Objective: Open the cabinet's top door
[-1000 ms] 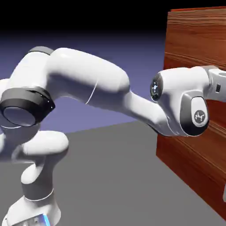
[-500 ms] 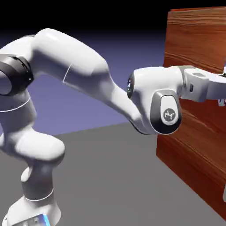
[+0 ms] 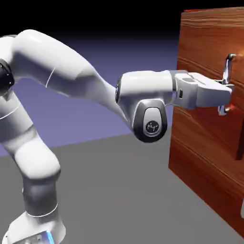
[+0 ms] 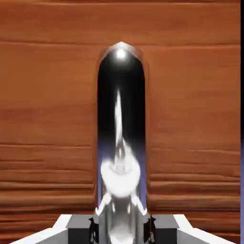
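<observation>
The cabinet [image 3: 200,176] of reddish-brown wood fills the exterior view's right. Its top door [image 3: 205,52] carries a slim silver handle [image 3: 229,64], which stands out from the wood. My gripper [image 3: 228,88] reaches level from the left and is shut on that handle near its middle. In the hand view the handle [image 4: 120,119] rises large and shiny from between my fingertips [image 4: 78,228], with the door's wood grain [image 4: 47,105] behind it. My gripper [image 4: 121,228] shows only at the bottom edge.
The grey floor [image 3: 114,190] lies below the arm, and my white arm [image 3: 71,76] arches over it from the lower left. A darker edge of the cabinet front [image 3: 239,143] shows below the handle.
My hand has drawn back toward the exterior view's left with the handle in its grip. The handle, earlier at the picture's right edge, now shows fully, and the door has swung outward.
</observation>
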Action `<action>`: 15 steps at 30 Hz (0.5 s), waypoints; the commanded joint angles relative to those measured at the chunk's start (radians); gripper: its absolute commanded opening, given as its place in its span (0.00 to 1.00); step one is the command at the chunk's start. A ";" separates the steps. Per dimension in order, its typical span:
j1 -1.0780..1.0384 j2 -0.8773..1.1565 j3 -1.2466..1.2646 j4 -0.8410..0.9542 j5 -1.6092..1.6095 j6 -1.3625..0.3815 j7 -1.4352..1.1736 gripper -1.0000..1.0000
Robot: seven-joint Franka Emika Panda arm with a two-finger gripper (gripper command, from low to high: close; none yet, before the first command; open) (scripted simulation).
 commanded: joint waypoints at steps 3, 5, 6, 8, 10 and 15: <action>-0.106 -0.012 0.101 -0.034 0.030 0.005 -0.004 0.00; -0.178 -0.005 0.157 -0.040 0.008 0.013 0.035 0.00; -0.215 -0.002 0.186 -0.043 -0.003 0.016 0.055 0.00; -0.287 -0.011 0.250 -0.062 0.001 0.019 0.073 0.00; -0.350 -0.047 0.322 -0.104 0.061 0.014 0.039 0.00; -0.497 -0.157 0.503 -0.214 0.227 -0.007 -0.043 0.00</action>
